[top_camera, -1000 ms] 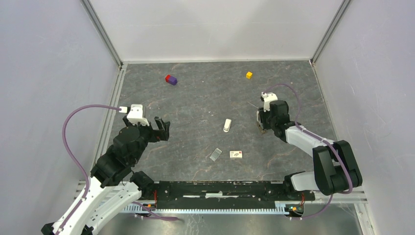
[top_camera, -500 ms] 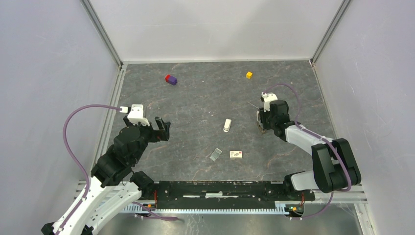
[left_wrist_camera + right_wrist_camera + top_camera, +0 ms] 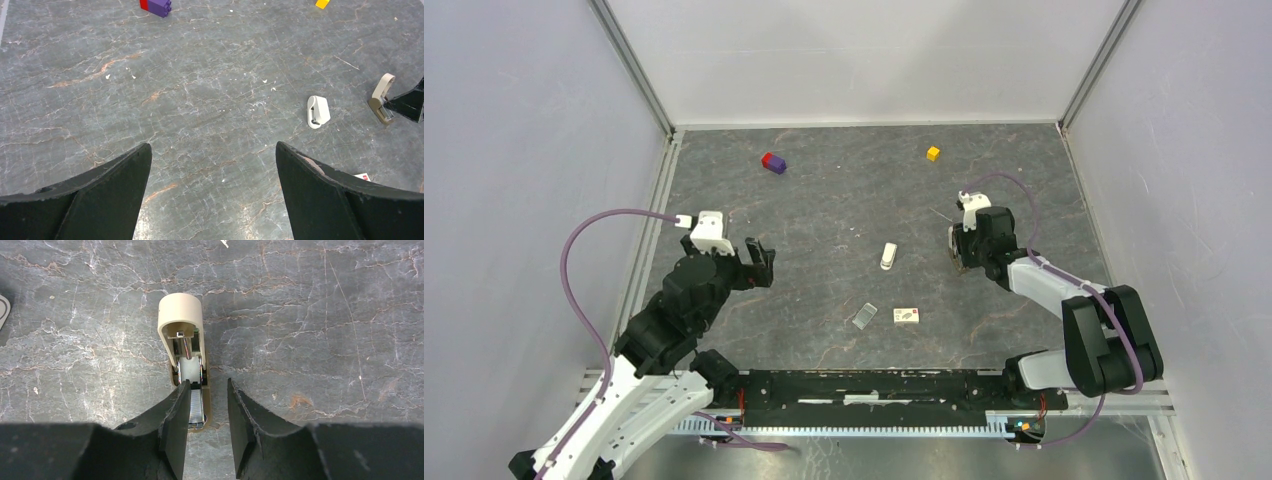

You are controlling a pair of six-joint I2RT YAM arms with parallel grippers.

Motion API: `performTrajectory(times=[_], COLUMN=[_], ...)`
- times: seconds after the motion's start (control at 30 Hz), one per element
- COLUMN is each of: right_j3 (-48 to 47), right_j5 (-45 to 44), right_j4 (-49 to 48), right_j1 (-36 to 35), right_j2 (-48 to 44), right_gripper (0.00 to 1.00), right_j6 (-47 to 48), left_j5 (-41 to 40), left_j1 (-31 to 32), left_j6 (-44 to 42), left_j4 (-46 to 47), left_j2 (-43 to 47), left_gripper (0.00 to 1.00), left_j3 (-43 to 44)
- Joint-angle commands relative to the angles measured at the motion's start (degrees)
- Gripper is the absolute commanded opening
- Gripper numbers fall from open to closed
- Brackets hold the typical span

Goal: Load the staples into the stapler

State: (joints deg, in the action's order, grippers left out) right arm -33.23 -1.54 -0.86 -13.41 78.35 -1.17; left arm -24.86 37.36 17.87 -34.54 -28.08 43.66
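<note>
A dark grey marbled table (image 3: 844, 190) sits inside pale walls, seen from above. The left gripper (image 3: 212, 150) hovers over bare table on the left side, its jaws spread wide and holding nothing. The right gripper (image 3: 208, 382) is low on the right side, its jaws narrowly parted around the near end of the stapler (image 3: 181, 315). A slim gap shows beside one finger, so no firm grip is visible. The stapler is small and cream-white, lying hinged open on the table with its grey metal channel facing up. Near the table's middle lies a small white plastic item (image 3: 889, 256). Closer to the arm bases lie a small white box (image 3: 907, 315) and a flat grey piece (image 3: 865, 316). Near the far edge sit a purple and red block (image 3: 773, 162) and a yellow cube (image 3: 933, 153).
</note>
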Motion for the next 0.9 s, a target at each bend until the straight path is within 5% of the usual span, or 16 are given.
performTrajectory(times=[0.0, 0.2, 0.87], right_j3=[-1.5, -3.5, -0.1], right_j5=[1.4, 4.6, 3.1], right_j4=[0.8, 4.4, 2.0], right_j1=[0.2, 0.1, -0.1], right_j2=[-1.6, -2.4, 1.1], right_gripper=[0.39, 0.46, 0.41], right_j6=[0.3, 0.7, 2.8], left_j5=[1.1, 1.8, 7.7], left_j1=[0.0, 0.0, 0.0], left_j6=[-2.7, -3.1, -0.8], left_j4=[2.1, 1.9, 2.0], left_j2=[-0.2, -2.0, -3.4], left_gripper=[1.0, 1.0, 1.0], left_j3=[0.0, -0.1, -0.7])
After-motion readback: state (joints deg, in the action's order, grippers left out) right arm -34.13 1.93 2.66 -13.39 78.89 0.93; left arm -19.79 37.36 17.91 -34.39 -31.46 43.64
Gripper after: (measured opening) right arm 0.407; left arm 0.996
